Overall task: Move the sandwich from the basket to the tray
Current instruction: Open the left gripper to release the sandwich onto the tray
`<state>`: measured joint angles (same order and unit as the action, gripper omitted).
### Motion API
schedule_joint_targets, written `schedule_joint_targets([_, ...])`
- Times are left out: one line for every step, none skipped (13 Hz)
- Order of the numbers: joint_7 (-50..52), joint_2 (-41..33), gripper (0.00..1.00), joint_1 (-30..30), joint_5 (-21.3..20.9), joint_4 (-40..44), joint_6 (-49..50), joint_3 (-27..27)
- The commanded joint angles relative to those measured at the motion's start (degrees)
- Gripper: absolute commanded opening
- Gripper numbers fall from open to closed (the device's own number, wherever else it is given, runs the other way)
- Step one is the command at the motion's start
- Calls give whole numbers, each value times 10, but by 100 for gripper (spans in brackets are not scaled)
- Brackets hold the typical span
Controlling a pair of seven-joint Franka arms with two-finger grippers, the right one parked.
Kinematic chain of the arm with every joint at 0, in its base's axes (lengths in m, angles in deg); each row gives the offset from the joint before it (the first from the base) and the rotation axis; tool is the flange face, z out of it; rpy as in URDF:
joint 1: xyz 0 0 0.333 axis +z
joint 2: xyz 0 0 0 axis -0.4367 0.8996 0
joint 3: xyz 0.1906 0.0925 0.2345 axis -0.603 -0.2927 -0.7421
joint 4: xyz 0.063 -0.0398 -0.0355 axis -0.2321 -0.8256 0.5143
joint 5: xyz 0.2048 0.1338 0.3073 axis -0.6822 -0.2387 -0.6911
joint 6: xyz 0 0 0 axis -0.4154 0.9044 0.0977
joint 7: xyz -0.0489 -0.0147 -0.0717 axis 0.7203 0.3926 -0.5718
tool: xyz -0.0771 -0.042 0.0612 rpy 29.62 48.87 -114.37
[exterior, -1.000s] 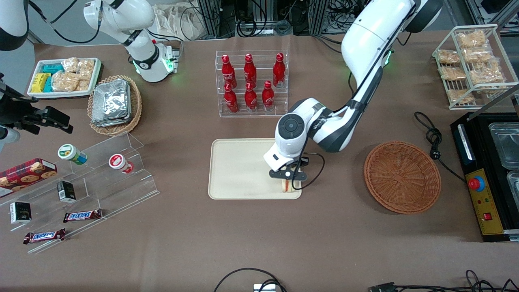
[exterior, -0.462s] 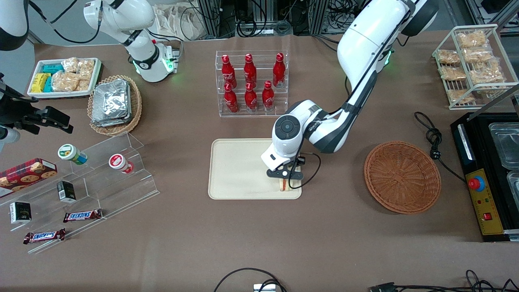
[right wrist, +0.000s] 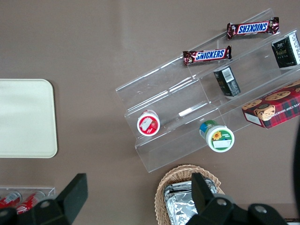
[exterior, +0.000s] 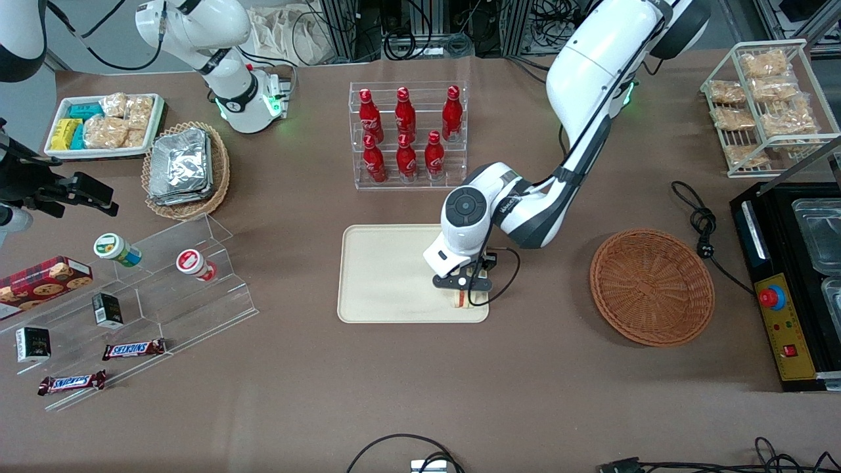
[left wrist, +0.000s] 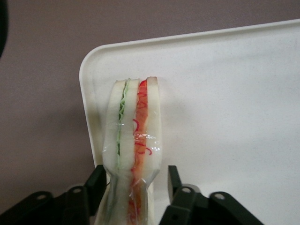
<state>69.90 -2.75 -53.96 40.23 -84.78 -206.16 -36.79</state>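
Seen from the front: brown table, cream tray (exterior: 387, 276) at centre, gripper (exterior: 464, 293) low over the tray's corner nearest the camera on the working arm's end, roughly five o'clock on the tray. Sandwich (exterior: 464, 299) on edge between the fingers (left wrist: 96, 180), red and green filling lines showing along the cut side. From the wrist camera: wedge (left wrist: 133, 154) upright in clear wrap, fingers opening near its base, tip hanging just inside the tray's rounded corner (left wrist: 89, 70). Wicker basket (exterior: 652, 286) empty, well apart toward the working arm's end, about three o'clock from the tray.

Likely stage: carry done, release under way.

Risks from here (all guesses):
- Toppling on release, the wedge being narrow and standing on edge, with nothing to lean on.
- Landing on the rim or rolling off onto the table, given how close to the corner it sits.
- Wrap clinging to a finger pad and dragging the sandwich upward as the arm lifts.
- Squashed bread if pressed down harder.
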Motion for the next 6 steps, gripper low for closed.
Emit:
schedule_joint_targets([14, -5, 100, -3, -12, 0, -6, -3])
schedule_joint_targets([14, -7, 100, -3, -11, 0, -5, -4])
schedule_joint_targets([14, -8, 100, -3, -11, 0, -5, -4])
schedule_joint_targets([15, -9, 100, -3, -10, 0, -5, -5])
schedule_joint_targets([15, -14, 100, -2, -8, 0, -3, -6])
schedule_joint_targets([16, -18, 100, -2, -5, 0, -1, -7])
